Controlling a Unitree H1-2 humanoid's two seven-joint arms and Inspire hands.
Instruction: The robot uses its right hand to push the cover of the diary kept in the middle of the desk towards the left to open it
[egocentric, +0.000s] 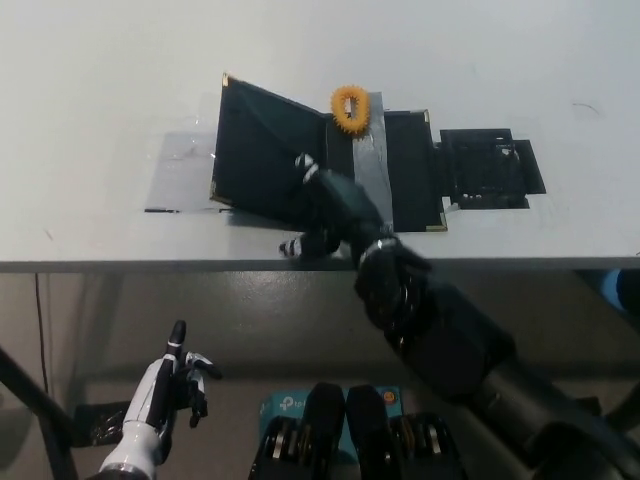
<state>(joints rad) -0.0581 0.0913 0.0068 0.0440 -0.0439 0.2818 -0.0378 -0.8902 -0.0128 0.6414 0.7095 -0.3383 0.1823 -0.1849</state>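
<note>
The black diary (400, 160) lies open in the middle of the white desk (100, 80), its cover (262, 150) swung over to the left and propped at a slant above a clear plastic sheet (180, 172). A strip of grey tape (370, 170) runs down the inside, with an orange ring (349, 107) at its top. My black right hand (322, 205) rests over the lower edge of the opened cover near the desk's front edge, fingers spread, holding nothing. My white left hand (170, 390) hangs below the desk at the lower left, open.
A black flat piece (487, 168) is taped to the desk just right of the diary. The desk's front edge (150, 266) runs across the picture below the diary. A teal box (290, 408) sits on the floor beneath.
</note>
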